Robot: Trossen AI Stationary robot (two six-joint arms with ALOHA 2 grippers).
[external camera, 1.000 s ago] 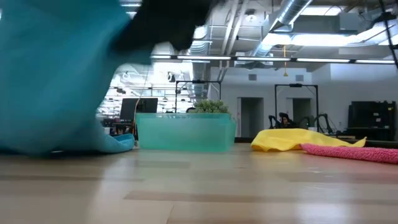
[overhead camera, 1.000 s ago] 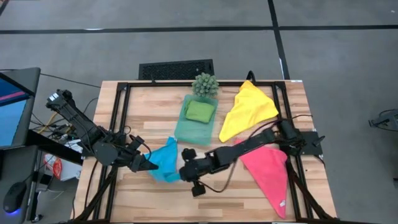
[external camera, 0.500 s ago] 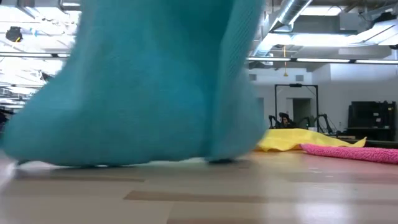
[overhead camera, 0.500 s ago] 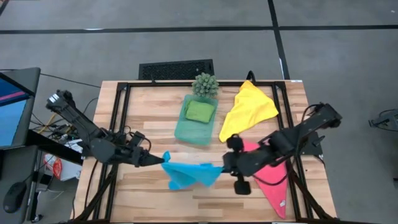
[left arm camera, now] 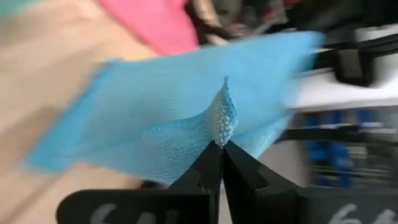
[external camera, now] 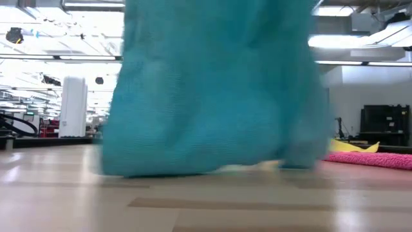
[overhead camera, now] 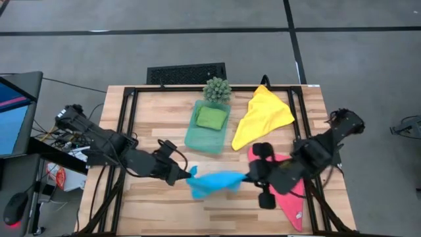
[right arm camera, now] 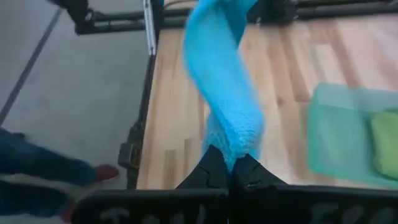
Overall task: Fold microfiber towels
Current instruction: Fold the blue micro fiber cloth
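The blue towel (overhead camera: 214, 183) hangs stretched between my two grippers over the near middle of the table. My left gripper (overhead camera: 189, 174) is shut on its left end and my right gripper (overhead camera: 247, 178) on its right end. In the low view the blue towel (external camera: 212, 96) fills the middle, its lower edge close above the wood; whether it touches I cannot tell. The yellow towel (overhead camera: 262, 115) lies flat at the far right. The pink towel (overhead camera: 289, 187) lies at the near right, partly under my right arm. The green towel (overhead camera: 212, 117) lies folded in the teal tray (overhead camera: 197, 139). My left gripper pinches a puckered bit of the blue towel's left end (left arm camera: 224, 121) between its two fingertips (left arm camera: 210, 163). It comes from the table's left, slanting down. The cloth spreads away from the pinch, lifted. My right gripper pinches the towel's right end (right arm camera: 233, 146) between its two fingertips (right arm camera: 214, 168). It comes from the table's right, slanting down. The cloth runs away from it as a narrow, gathered band toward my other gripper.
A small spiky plant (overhead camera: 217, 89) stands behind the tray at the far edge. A black frame (overhead camera: 125, 125) borders the wooden top. Bare wood lies at the near left and between tray and blue towel. A person's legs (right arm camera: 37, 168) show beside the table.
Both grippers have risen and gone toward the table's right edge, the right one much farther. The blue towel, hanging from my left gripper a second ago, has been lifted and drawn out sideways between them.
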